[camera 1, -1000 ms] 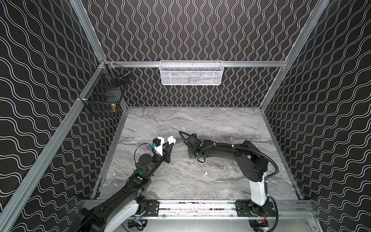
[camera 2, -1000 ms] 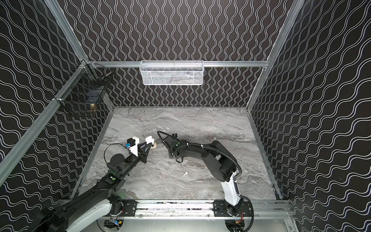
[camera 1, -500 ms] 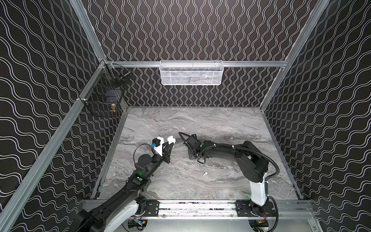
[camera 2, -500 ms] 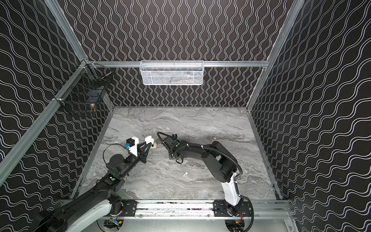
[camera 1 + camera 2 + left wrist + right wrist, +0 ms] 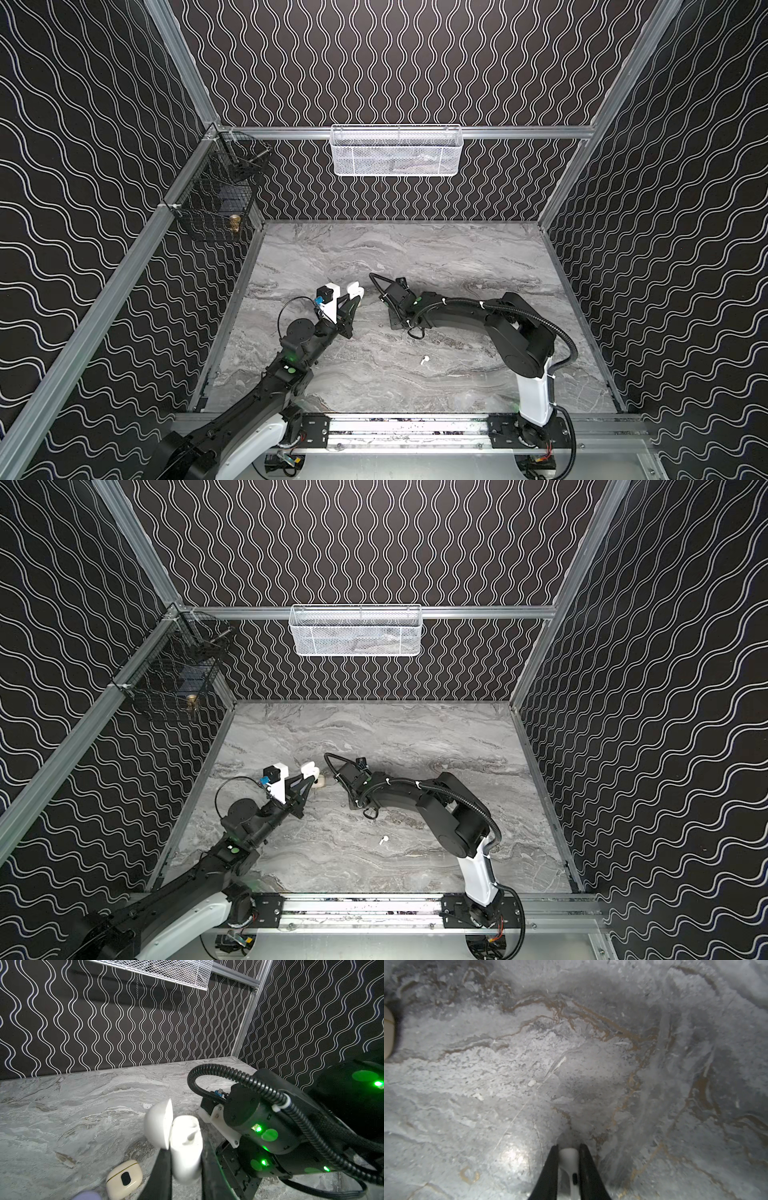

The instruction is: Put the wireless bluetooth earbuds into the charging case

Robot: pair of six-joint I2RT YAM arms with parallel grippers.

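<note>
My left gripper (image 5: pixel 185 1159) is shut on a white charging case (image 5: pixel 186 1147), held above the table with its lid (image 5: pixel 159 1124) hinged open. In both top views this case (image 5: pixel 354 289) (image 5: pixel 309 769) shows at the tip of the left gripper (image 5: pixel 348 301). My right gripper (image 5: pixel 568 1148) hangs low over the marble table, shut on a white earbud (image 5: pixel 568 1157) between its fingers. In a top view the right gripper (image 5: pixel 392 322) sits just right of the left one. A second white earbud (image 5: pixel 424 360) (image 5: pixel 382 840) lies loose on the table nearer the front.
A shut cream case (image 5: pixel 124 1178) (image 5: pixel 320 781) lies on the table under the left gripper, with a lavender object (image 5: pixel 87 1195) beside it. A white mesh basket (image 5: pixel 396 151) hangs on the back wall. A black wire basket (image 5: pixel 216 199) is fixed to the left wall.
</note>
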